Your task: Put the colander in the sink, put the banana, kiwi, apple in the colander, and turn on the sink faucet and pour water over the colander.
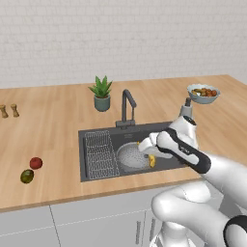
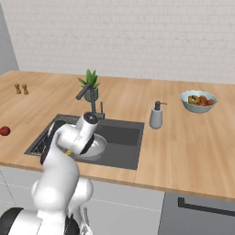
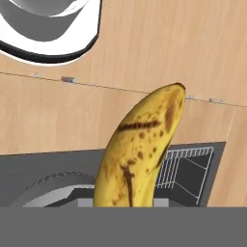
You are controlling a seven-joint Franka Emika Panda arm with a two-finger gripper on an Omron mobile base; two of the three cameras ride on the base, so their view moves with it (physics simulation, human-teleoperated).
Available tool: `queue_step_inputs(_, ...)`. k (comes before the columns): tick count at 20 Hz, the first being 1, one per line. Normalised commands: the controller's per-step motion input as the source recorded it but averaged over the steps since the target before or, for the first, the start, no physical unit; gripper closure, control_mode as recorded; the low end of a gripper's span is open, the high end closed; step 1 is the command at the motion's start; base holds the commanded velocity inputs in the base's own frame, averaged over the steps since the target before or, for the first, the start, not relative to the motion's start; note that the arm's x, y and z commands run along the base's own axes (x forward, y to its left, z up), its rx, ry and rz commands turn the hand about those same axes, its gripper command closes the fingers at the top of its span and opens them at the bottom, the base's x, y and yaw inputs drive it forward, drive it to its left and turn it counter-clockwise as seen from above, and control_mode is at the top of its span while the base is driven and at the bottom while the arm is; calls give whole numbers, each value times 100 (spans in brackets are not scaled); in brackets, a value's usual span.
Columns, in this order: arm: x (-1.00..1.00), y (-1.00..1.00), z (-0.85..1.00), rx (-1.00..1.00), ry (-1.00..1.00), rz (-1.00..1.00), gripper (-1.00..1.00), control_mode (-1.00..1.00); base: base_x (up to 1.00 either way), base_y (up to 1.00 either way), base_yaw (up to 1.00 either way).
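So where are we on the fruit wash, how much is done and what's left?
Done: the colander sits in the sink. In hand: the gripper holds the banana above the colander, not yet released. Left: the apple and kiwi lie on the counter left of the sink, and no water runs from the sink faucet.

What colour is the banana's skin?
Yellow with dark brown freckles and streaks, clearest in the hand view: banana.

We are finding no legible text, labels, brand marks, numbers or signs on any surface or item; nothing readable is showing in any view.
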Motion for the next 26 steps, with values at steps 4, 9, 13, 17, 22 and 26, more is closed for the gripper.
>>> queue_step_inputs(4, 35, -20, -4, 0, 0, 0, 100, -100, 0, 0, 0)
queue_step_inputs(9, 61, 0, 0, 0, 4, -5, 100, -100, 0, 0, 0)
queue_step_inputs(13, 48, -3, -12, 0, 4, -4, 100, -100, 0, 0, 0)
queue_step_inputs(17, 9, -1, -36, 0, 6, 0, 100, -100, 0, 0, 0)
queue_step_inputs(22, 10, 0, -28, 0, 0, 0, 100, -100, 0, 0, 0)
queue_step_inputs(26, 31, 0, -8, -4, 1, -2, 100, -100, 0, 0, 0)
